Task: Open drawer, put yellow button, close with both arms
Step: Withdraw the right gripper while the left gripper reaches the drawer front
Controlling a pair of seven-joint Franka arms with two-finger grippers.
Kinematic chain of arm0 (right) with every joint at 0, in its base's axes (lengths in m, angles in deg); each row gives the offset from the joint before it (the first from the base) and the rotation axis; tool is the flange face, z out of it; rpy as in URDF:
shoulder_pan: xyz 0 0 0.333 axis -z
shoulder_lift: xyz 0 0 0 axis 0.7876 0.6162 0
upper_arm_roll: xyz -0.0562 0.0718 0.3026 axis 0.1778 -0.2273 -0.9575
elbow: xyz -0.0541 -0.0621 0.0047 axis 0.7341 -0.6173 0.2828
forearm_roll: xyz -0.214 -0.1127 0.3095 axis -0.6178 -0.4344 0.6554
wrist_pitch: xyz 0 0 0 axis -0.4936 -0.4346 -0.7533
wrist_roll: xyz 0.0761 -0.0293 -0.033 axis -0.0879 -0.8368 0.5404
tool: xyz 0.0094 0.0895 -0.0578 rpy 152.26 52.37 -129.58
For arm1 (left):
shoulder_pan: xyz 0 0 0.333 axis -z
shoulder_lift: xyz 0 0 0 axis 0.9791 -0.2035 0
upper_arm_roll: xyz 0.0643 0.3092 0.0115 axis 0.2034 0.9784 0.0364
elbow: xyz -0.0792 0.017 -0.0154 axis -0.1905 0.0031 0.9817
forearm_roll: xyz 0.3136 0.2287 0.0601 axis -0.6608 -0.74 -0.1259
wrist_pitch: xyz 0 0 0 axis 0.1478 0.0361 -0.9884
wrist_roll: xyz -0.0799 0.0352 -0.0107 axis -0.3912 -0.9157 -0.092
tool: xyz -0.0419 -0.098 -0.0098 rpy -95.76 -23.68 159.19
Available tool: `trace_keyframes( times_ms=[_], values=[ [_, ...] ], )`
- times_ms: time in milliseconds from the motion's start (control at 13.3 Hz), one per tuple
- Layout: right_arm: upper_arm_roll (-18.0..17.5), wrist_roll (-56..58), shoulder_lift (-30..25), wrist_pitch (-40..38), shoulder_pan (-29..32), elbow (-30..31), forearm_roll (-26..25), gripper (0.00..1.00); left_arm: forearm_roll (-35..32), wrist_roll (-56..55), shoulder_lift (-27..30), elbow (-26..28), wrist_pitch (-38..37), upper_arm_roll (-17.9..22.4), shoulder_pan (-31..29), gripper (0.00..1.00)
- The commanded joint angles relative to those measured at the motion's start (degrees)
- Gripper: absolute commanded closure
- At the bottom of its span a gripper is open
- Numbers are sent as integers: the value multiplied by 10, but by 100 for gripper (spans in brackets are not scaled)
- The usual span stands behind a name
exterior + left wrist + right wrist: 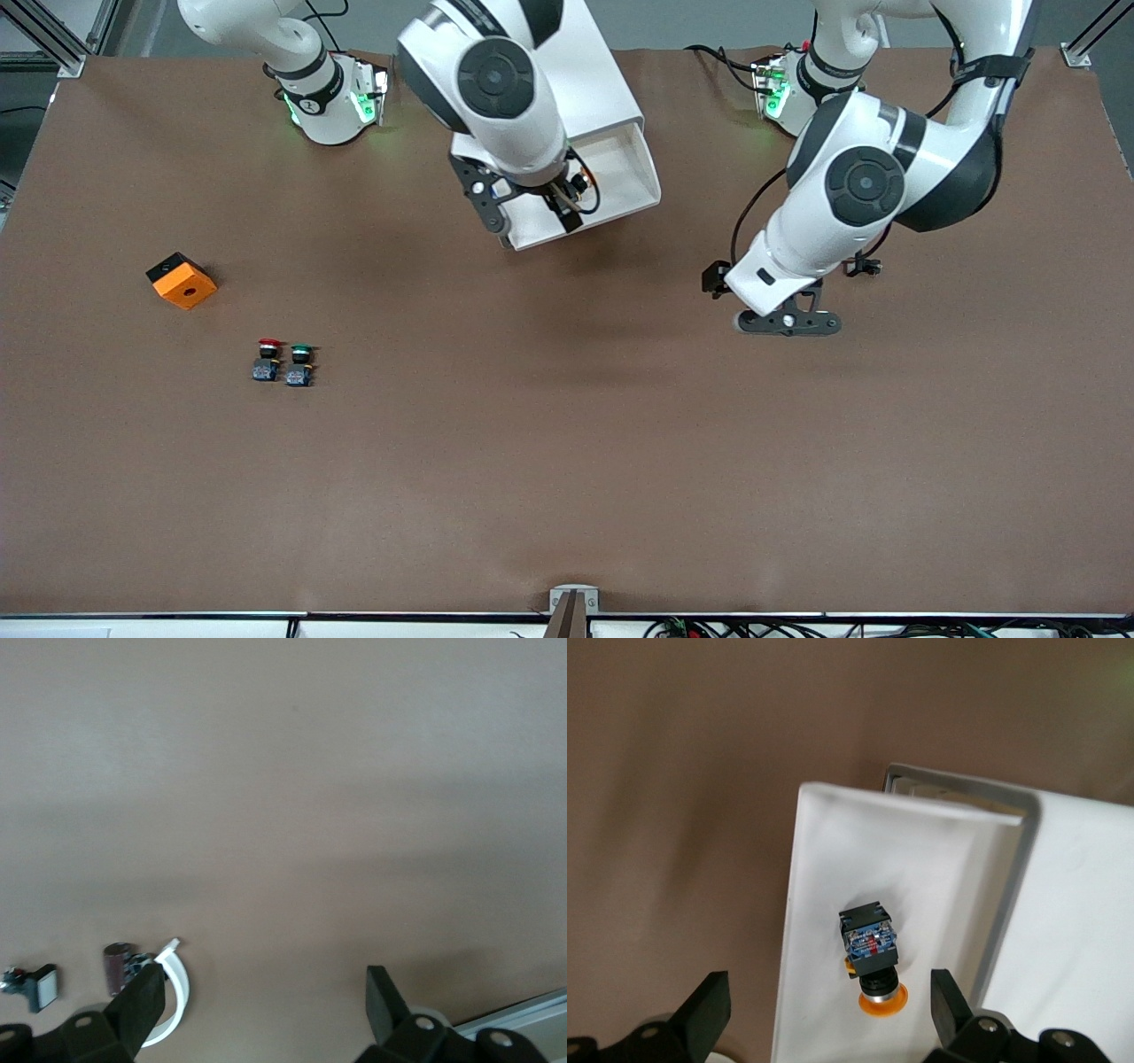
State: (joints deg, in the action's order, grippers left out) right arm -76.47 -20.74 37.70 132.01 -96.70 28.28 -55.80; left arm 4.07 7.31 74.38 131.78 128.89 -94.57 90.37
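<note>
The top drawer [642, 173] stands pulled out of the white cabinet [594, 80] toward the front camera. In the right wrist view the yellow button [873, 961] lies on its side on the drawer's white floor [833, 868]. My right gripper [828, 1010] hangs open high above it, one finger on each side and not touching it. In the front view the right gripper [527, 213] is over the drawer and hides part of the button. My left gripper [788, 321] is open and empty over bare table toward the left arm's end; it also shows in the left wrist view [263, 1001].
An orange and black box [182, 281] sits toward the right arm's end of the table. A red-capped button [266, 359] and a green-capped button [299, 363] stand side by side, nearer the front camera than the box.
</note>
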Motion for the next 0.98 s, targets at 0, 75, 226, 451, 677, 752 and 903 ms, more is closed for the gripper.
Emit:
trace_keyframes(
  times_ms=[0,75,226,451,677,752,903],
  values=[
    [-5,50,-51,-59,39,-7,-4,0,-10,10,4,16,17,-19,-3,0],
    [-5,105,-77,-87,54,-6,-6,0,-6,0,-1,16,20,-24,-2,0],
    [-5,191,-108,-126,94,-4,-6,0,-2,-10,-10,15,26,-32,3,0],
    [-5,337,-147,-163,155,7,-24,0,0,-89,-32,7,46,-35,21,0],
    [-5,544,-198,-163,235,59,-49,0,-1,-148,-53,2,64,-35,47,0],
    [-6,599,-217,-157,249,83,-78,0,0,-156,-60,-2,65,-35,51,0],
    [-5,695,-249,-129,290,127,-97,0,13,-162,-62,-2,64,-38,67,0]
  ],
)
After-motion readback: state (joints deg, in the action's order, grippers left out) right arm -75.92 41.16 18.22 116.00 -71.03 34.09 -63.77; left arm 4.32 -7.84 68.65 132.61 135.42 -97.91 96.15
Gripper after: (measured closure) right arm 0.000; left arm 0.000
